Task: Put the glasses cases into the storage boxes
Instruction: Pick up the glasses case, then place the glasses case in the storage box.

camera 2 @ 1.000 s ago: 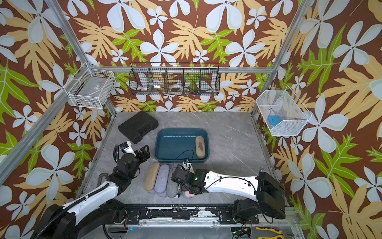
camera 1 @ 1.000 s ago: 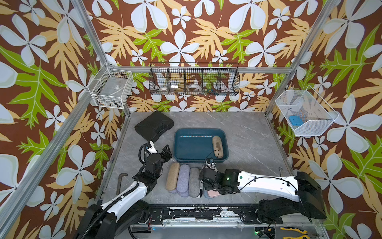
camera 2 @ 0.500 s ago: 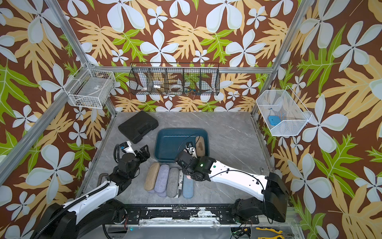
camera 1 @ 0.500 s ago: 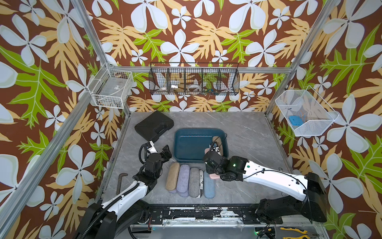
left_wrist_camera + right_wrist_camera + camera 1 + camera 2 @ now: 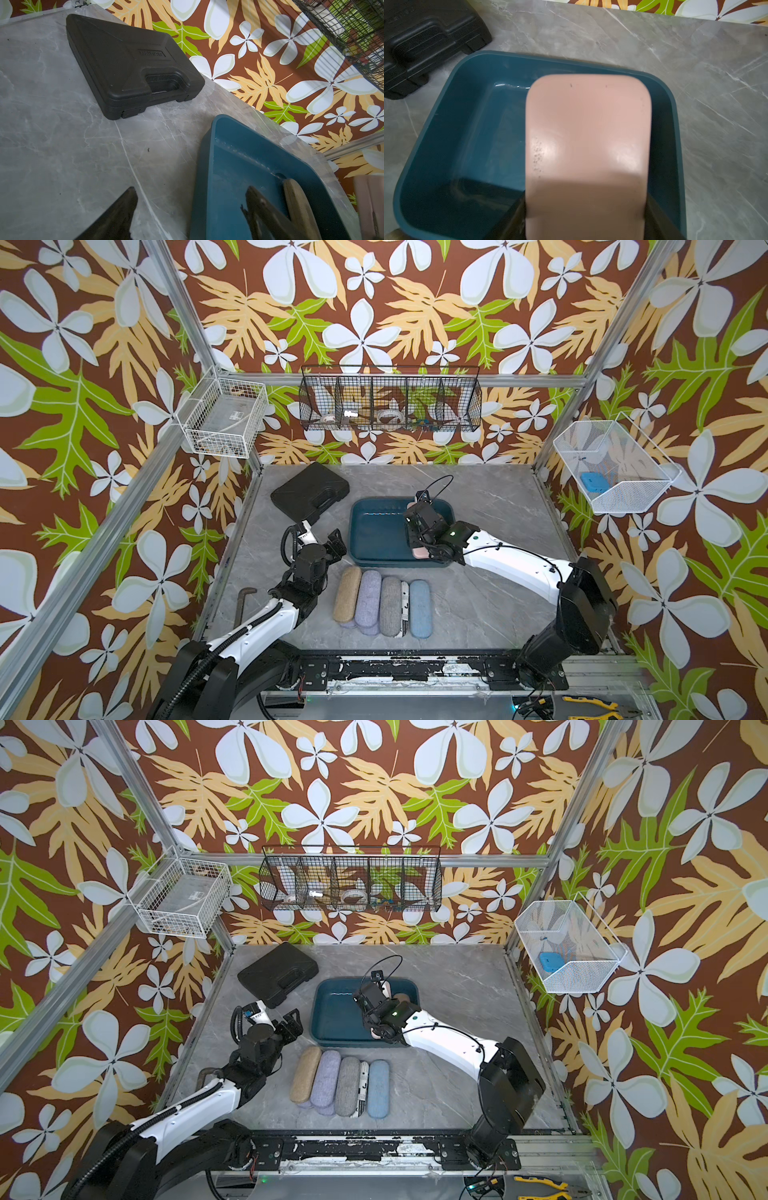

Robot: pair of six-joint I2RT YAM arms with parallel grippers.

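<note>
Your right gripper (image 5: 419,531) was clamped on the pink case (image 5: 587,135) over the tub (image 5: 471,124). You needed to lower it flat before release. Your left gripper (image 5: 192,190) stood apart beside the tub.

We are looking into a robotics lab cell, not a lived-in room. Floral printed panels (image 5: 374,302) on aluminium posts (image 5: 180,310) box in a grey marble-look tabletop (image 5: 490,614). Along the lower edge of both top views, a left arm (image 5: 257,626) and a right arm (image 5: 511,568) stand on a scuffed black rail (image 5: 395,670). Wire baskets (image 5: 390,400) hang on the walls, and pliers (image 5: 575,699) lie at lower right.
</note>
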